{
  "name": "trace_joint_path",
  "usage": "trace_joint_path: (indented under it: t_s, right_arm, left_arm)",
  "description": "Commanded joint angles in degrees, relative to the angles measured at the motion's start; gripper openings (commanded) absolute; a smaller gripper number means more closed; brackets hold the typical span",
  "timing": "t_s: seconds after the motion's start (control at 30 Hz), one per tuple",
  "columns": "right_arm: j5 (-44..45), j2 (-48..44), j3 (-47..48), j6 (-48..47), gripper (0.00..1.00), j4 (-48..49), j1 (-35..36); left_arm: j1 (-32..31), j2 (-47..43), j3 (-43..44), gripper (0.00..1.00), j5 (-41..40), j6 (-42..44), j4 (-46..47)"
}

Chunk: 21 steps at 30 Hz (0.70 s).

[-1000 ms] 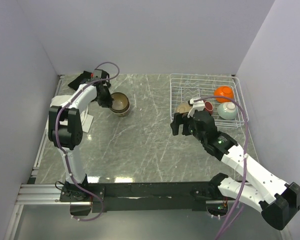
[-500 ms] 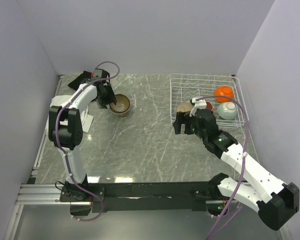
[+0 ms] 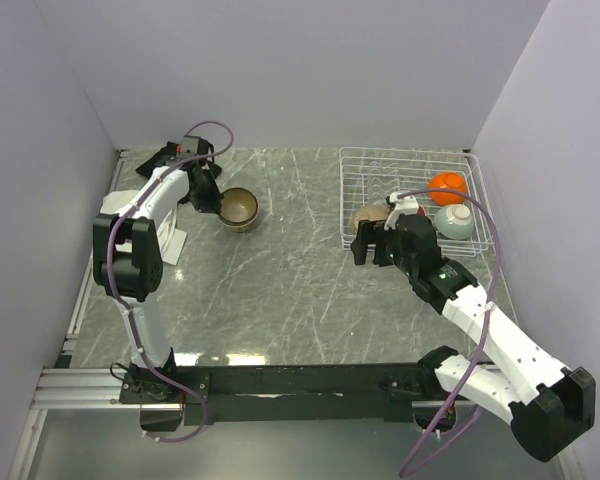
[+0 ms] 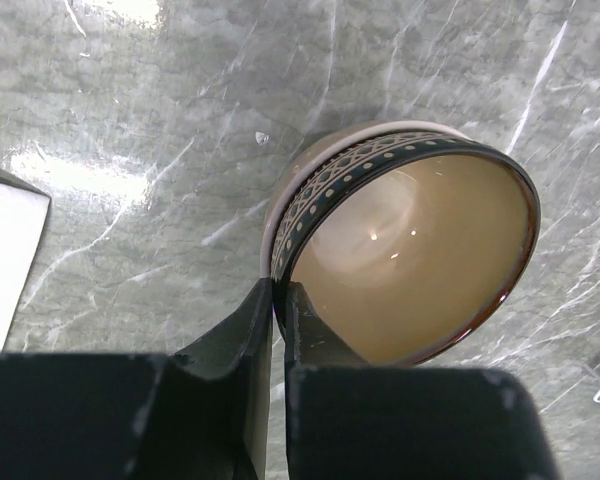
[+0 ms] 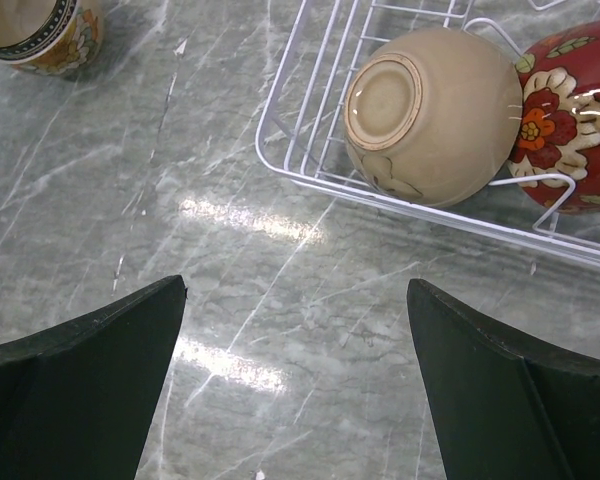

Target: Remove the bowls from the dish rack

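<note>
Top view high, from near edge, overlooking table (image 3: 300, 280); wrist views close, downward; right wrist shares dish rack (image 5: 315, 130) corner.

My left arm (image 3: 148, 202) and right arm (image 3: 495, 335): white shells, black joint housings. My left hand (image 4: 278, 290) and right hand (image 5: 295, 290): matte black, wedge-shaped fingers (image 5: 80, 350). A purple cable (image 3: 212, 126) runs along each arm.

No text, label or number is legible.

Bowl (image 3: 239, 208) left of dish rack (image 3: 380, 168)
</note>
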Motion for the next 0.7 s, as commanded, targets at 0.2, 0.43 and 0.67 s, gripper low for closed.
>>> trace_joint_path:
  t_s: [0.2, 0.43, 0.67]
  right_arm:
    - [-2.0, 1.3, 0.4, 0.0, 1.0, 1.9, -3.1]
    - [-5.9, 3.6, 3.2, 0.0, 1.0, 0.4, -9.2]
    - [-6.8, 7.8, 8.4, 2.1, 1.0, -1.1, -14.1]
  left_arm:
    - [1.1, 0.6, 0.5, 0.07, 5.2, 0.9, 0.1]
    - [1.3, -0.8, 3.1, 0.36, 8.0, 1.0, -1.5]
    - [1.3, -8.6, -0.3, 0.87, 7.4, 0.2, 0.6]
